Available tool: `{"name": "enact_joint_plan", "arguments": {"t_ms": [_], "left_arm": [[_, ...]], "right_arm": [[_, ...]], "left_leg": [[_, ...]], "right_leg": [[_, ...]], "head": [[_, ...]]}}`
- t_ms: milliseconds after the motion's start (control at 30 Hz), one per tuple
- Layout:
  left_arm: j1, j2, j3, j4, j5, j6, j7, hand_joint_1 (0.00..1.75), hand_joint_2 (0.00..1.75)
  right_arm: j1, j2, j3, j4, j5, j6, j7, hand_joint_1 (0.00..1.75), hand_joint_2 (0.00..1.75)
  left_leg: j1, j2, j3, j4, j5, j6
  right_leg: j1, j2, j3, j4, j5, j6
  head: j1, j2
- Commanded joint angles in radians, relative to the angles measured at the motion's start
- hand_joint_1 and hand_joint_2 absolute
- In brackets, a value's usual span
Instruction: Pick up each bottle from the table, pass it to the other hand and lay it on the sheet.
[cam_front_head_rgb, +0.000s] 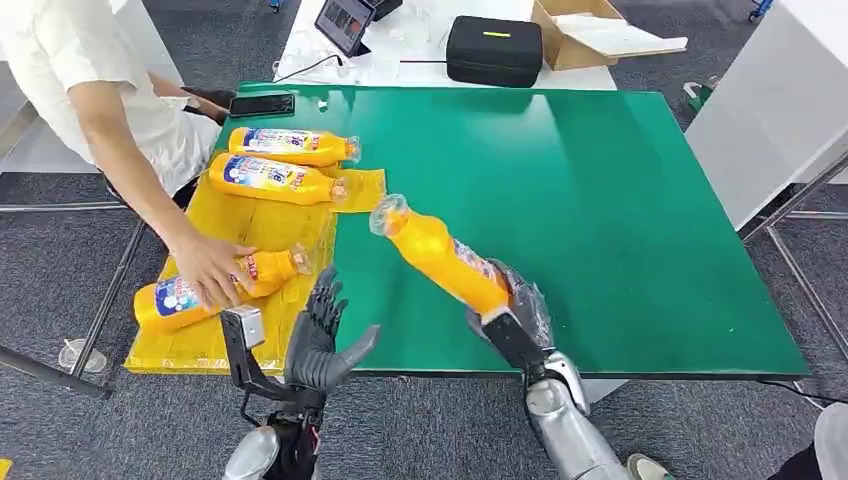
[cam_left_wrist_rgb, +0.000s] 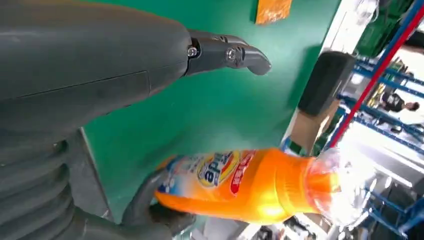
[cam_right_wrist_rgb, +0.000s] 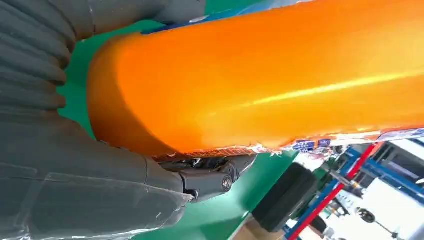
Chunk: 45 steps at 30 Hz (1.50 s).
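The held bottle (cam_front_head_rgb: 442, 256) is orange with a clear cap, gripped at its base by the right hand (cam_front_head_rgb: 512, 312) and raised above the green table (cam_front_head_rgb: 620, 200), tilted with the cap end pointing toward the yellow sheet (cam_front_head_rgb: 262, 225). The left hand (cam_front_head_rgb: 322, 338) is released, fingers spread and holding nothing, at the table's near edge just beside the sheet. The sheet covers the table's left side and overhangs its near-left corner. Three bottles lie on it: two (cam_front_head_rgb: 290, 146) (cam_front_head_rgb: 272, 178) at the far end, side by side, and one (cam_front_head_rgb: 215, 288) near the front edge, under a person's hand (cam_front_head_rgb: 208, 268). The green surface to the right of the sheet is open up to the right edge.
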Motion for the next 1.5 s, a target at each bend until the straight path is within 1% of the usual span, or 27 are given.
{"name": "enact_joint_plan", "arguments": {"t_ms": [33,167,200,267,300,367,400,533,600,667,700,767,800,933,1000,1067,1100,1133,1167,1200,1233,1267,1333,1367,1433,1467,1500], "left_arm": [[-0.059,0.032,-0.044,0.052,-0.007,-0.071,0.0,0.0,1.75],[-0.08,0.025,-0.055,0.084,0.001,-0.1,0.014,0.0,1.75],[-0.081,0.024,-0.055,0.087,0.001,-0.1,0.014,0.0,1.75],[-0.094,0.018,-0.053,0.116,0.023,-0.132,0.007,0.0,1.75],[-0.099,0.017,-0.05,0.126,0.026,-0.137,0.005,0.0,1.75],[-0.108,0.006,-0.032,0.15,0.043,-0.135,0.0,0.0,1.75],[-0.114,0.004,-0.03,0.156,0.043,-0.134,0.0,0.0,1.75],[-0.148,-0.02,-0.004,0.209,0.068,-0.122,-0.016,0.0,1.75],[-0.165,-0.023,-0.001,0.224,0.069,-0.118,-0.019,0.0,1.75],[-0.175,-0.031,0.01,0.238,0.077,-0.111,-0.028,0.0,1.75],[-0.177,-0.03,0.011,0.238,0.077,-0.111,-0.028,0.0,1.75],[-0.178,-0.03,0.011,0.237,0.078,-0.111,-0.028,0.0,1.75],[-0.178,-0.03,0.011,0.237,0.078,-0.111,-0.028,0.0,1.75],[-0.174,-0.03,0.013,0.234,0.081,-0.112,-0.03,0.0,1.75],[-0.17,-0.034,0.029,0.213,0.103,-0.117,-0.05,0.0,1.75],[-0.166,-0.034,0.039,0.187,0.103,-0.11,-0.079,0.0,1.75],[-0.163,-0.034,0.044,0.172,0.107,-0.108,-0.087,1.75,1.75],[-0.158,-0.036,0.056,0.153,0.116,-0.103,-0.094,1.75,1.75],[-0.156,-0.036,0.062,0.144,0.12,-0.099,-0.097,1.75,1.75],[-0.153,-0.034,0.071,0.13,0.12,-0.083,-0.102,1.75,1.75],[-0.15,-0.03,0.079,0.114,0.103,-0.054,-0.117,1.75,1.75],[-0.148,-0.027,0.089,0.106,0.081,-0.021,-0.135,1.75,1.75],[-0.138,-0.016,0.114,0.08,0.008,0.079,-0.167,1.75,1.75],[-0.132,-0.011,0.129,0.066,-0.002,0.095,-0.17,1.75,1.75],[-0.125,-0.005,0.152,0.052,-0.033,0.145,-0.169,1.75,1.75],[-0.108,-0.015,0.19,0.021,-0.062,0.201,-0.183,1.75,1.75],[-0.095,-0.009,0.217,-0.013,-0.056,0.196,-0.165,1.75,1.75]], "right_arm": [[-0.084,0.032,0.19,0.105,0.024,0.06,0.011,1.75,1.75],[-0.114,0.049,0.249,0.146,0.038,0.063,0.0,1.75,1.75],[-0.115,0.053,0.252,0.145,0.038,0.061,0.001,1.75,1.75],[-0.112,0.065,0.29,0.11,0.027,0.074,-0.023,1.75,1.75],[-0.111,0.07,0.298,0.1,0.024,0.072,-0.019,1.75,1.75],[-0.107,0.071,0.33,0.076,0.032,0.075,-0.017,1.75,1.75],[-0.105,0.075,0.333,0.071,0.03,0.073,-0.014,1.75,1.75],[-0.107,0.07,0.386,0.085,0.015,0.094,-0.009,1.75,1.75],[-0.105,0.076,0.392,0.101,0.003,0.095,-0.015,1.75,1.75],[-0.101,0.081,0.396,0.113,-0.015,0.097,-0.033,1.75,1.75],[-0.099,0.081,0.398,0.114,-0.017,0.098,-0.034,1.75,1.75],[-0.097,0.081,0.399,0.113,-0.018,0.097,-0.035,1.75,1.75],[-0.097,0.081,0.399,0.113,-0.018,0.097,-0.035,1.75,1.75],[-0.099,0.077,0.405,0.112,-0.02,0.104,-0.034,1.75,1.75],[-0.1,0.069,0.42,0.125,-0.02,0.115,-0.028,1.75,1.75],[-0.097,0.065,0.424,0.136,-0.028,0.127,-0.027,1.75,1.75],[-0.096,0.065,0.423,0.138,-0.036,0.134,-0.028,1.75,1.75],[-0.094,0.063,0.425,0.143,-0.042,0.145,-0.026,1.75,1.75],[-0.094,0.062,0.426,0.146,-0.047,0.154,-0.023,1.68,1.75],[-0.095,0.058,0.431,0.156,-0.052,0.172,-0.015,1.38,1.75],[-0.094,0.053,0.43,0.166,-0.059,0.187,-0.008,0.63,1.75],[-0.084,0.059,0.413,0.168,-0.073,0.174,-0.004,0.0,1.75],[-0.061,0.06,0.391,0.166,-0.076,0.129,0.0,0.0,1.75],[-0.049,0.059,0.382,0.161,-0.073,0.099,-0.001,0.0,0.0],[-0.029,0.062,0.361,0.152,-0.066,0.036,-0.001,0.0,0.0],[-0.005,0.065,0.334,0.141,-0.079,0.011,-0.001,0.0,0.0],[0.016,0.06,0.321,0.13,-0.077,-0.01,-0.002,0.0,0.0]], "left_leg": [[0.0,0.003,0.004,0.0,-0.001,0.0],[0.0,0.003,0.003,0.0,-0.001,0.0],[0.0,0.004,0.006,-0.001,-0.002,0.0],[0.0,0.002,0.003,-0.001,-0.001,0.0],[0.0,0.002,0.006,-0.001,-0.001,0.0],[0.0,0.003,0.003,0.0,-0.001,0.0],[0.0,0.004,0.006,0.0,-0.002,0.0],[0.0,0.001,0.003,0.0,-0.001,0.0],[0.001,0.0,0.004,0.0,-0.001,0.0],[0.0,0.001,0.002,0.0,0.0,0.0],[0.0,0.001,0.005,0.0,-0.001,0.0],[0.0,-0.001,0.003,-0.001,0.0,0.0],[0.0,0.001,0.005,-0.001,-0.001,0.0],[0.0,0.0,0.004,-0.001,-0.001,0.0],[0.0,0.0,0.005,-0.001,-0.001,0.0],[0.0,0.0,0.002,-0.001,0.0,0.0],[0.001,0.001,0.005,0.0,-0.002,0.0],[0.001,0.0,0.003,0.0,-0.001,0.0],[0.001,0.0,0.002,0.0,-0.001,0.0],[0.001,0.0,0.004,0.0,-0.002,0.0],[0.0,0.0,0.003,0.0,-0.001,0.0],[0.001,0.0,0.002,0.0,-0.001,0.0],[0.001,-0.001,0.003,-0.001,-0.001,0.0],[0.001,0.0,0.003,-0.001,-0.001,0.0],[0.001,-0.001,0.005,-0.001,-0.001,0.0],[0.001,-0.001,0.007,-0.001,-0.002,0.0],[0.001,0.0,0.003,-0.001,-0.001,0.0]], "right_leg": [[0.001,0.002,0.003,0.0,0.0,-0.002],[0.001,0.002,0.002,-0.001,0.0,-0.002],[0.001,0.002,0.004,-0.001,-0.001,-0.002],[0.001,0.001,0.002,0.0,0.0,-0.001],[0.001,0.001,0.004,-0.001,-0.001,-0.002],[0.001,0.002,0.002,0.0,0.0,-0.001],[0.001,0.002,0.005,0.0,-0.001,-0.002],[0.001,-0.001,0.002,0.0,-0.001,-0.001],[0.001,-0.001,0.004,0.0,-0.001,-0.002],[0.001,0.0,0.002,0.0,-0.001,-0.001],[0.001,-0.001,0.004,0.0,-0.001,-0.002],[0.001,-0.002,0.002,-0.001,-0.001,-0.001],[0.001,-0.001,0.004,-0.001,-0.002,-0.002],[0.001,-0.001,0.003,0.0,-0.001,-0.001],[0.001,-0.001,0.004,0.0,-0.002,-0.002],[0.001,-0.001,0.002,-0.001,-0.001,-0.001],[0.001,-0.001,0.004,0.0,-0.002,-0.002],[0.001,-0.001,0.002,-0.001,-0.001,-0.001],[0.001,-0.001,0.002,0.0,-0.001,-0.001],[0.001,-0.002,0.004,0.0,-0.002,-0.002],[0.001,-0.002,0.002,0.0,-0.001,-0.001],[0.001,-0.002,0.001,0.0,-0.001,-0.001],[0.001,-0.002,0.003,-0.001,-0.001,-0.001],[0.001,-0.002,0.002,-0.001,-0.001,-0.001],[0.001,-0.002,0.004,-0.001,-0.002,-0.002],[0.002,-0.003,0.006,-0.001,-0.003,-0.002],[0.001,-0.001,0.002,-0.001,-0.001,-0.001]], "head": [[0.0,0.0],[0.0,0.0],[0.0,0.0],[0.0,0.0],[0.0,0.0],[0.0,0.0],[0.0,0.0],[0.0,0.0],[0.0,0.0],[0.0,0.0],[0.0,0.0],[0.0,0.0],[0.0,0.0],[0.0,0.0],[0.0,0.0],[0.0,0.0],[0.0,0.0],[0.0,0.0],[0.0,0.0],[0.0,0.0],[0.0,0.0],[0.0,0.0],[0.0,0.0],[0.0,0.0],[0.0,0.0],[0.0,0.0],[0.0,0.0]]}}
